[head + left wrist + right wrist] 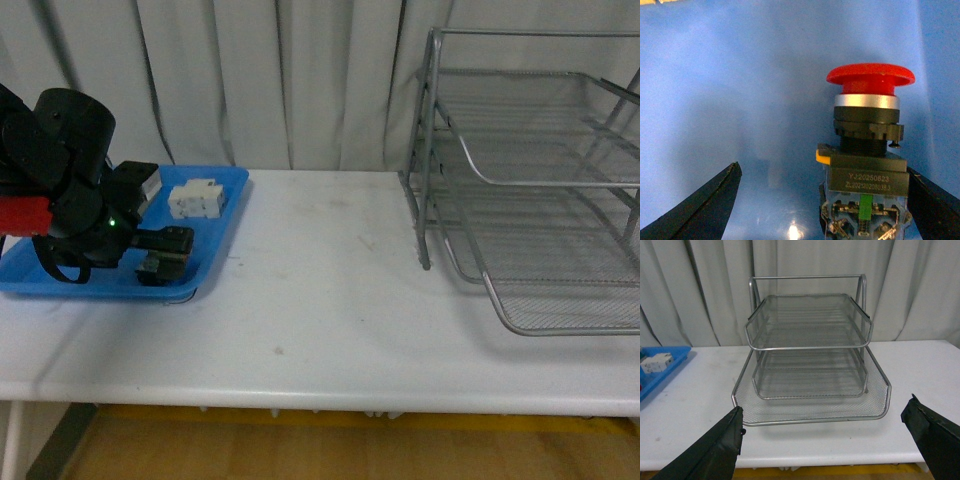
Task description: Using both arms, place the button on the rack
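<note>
The red-capped button (869, 130) sits in the blue tray (225, 215), frame left, between the wide-spread fingers of the left hand (823, 167); the right hand (825, 407), equally wide, faces the wire rack (810, 347) on the table (320, 300).

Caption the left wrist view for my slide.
Open left end effector straddling the red-capped button in the blue tray.

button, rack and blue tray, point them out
button (870, 75): left wrist view, on its red cap
rack (810, 347): right wrist view, front rim of top tier
blue tray (205, 252): front view, bare floor
</note>
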Motion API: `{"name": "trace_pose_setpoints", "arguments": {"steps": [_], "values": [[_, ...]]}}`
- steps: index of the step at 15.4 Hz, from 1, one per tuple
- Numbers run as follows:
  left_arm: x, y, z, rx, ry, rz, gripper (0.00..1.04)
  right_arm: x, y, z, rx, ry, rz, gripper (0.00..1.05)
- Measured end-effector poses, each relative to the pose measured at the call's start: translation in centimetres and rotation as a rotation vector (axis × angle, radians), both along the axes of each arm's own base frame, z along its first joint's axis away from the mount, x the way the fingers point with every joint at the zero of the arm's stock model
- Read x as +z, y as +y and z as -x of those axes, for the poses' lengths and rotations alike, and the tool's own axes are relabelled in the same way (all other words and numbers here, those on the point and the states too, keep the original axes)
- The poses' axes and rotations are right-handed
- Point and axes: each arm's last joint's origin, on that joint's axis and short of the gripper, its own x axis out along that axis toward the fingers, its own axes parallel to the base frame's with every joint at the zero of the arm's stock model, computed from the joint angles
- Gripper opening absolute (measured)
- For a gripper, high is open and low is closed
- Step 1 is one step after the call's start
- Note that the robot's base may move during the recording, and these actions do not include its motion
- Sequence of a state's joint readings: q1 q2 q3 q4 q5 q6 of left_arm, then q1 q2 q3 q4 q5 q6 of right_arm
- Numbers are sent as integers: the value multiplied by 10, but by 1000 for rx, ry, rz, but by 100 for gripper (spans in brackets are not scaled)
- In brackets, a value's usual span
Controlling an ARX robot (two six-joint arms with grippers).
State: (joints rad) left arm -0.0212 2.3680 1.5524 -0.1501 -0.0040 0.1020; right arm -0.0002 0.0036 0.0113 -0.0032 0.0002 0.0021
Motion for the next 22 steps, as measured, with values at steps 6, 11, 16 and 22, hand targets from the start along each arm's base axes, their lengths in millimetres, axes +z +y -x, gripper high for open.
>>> {"name": "trace_pose_setpoints", "arguments": {"steps": [6, 11, 16, 22], "values": [[-2, -3, -3, -4, -9, -12, 75, 0, 0, 0, 0, 0, 0, 98], [-3, -6, -5, -9, -1, -11, 37, 0, 0, 0, 0, 0, 0, 98], [18, -7, 3, 16, -75, 13, 36, 0, 0, 0, 0, 0, 0, 98], [128, -17, 86, 48, -388, 100, 36, 0, 0, 0, 0, 0, 0, 98]]}}
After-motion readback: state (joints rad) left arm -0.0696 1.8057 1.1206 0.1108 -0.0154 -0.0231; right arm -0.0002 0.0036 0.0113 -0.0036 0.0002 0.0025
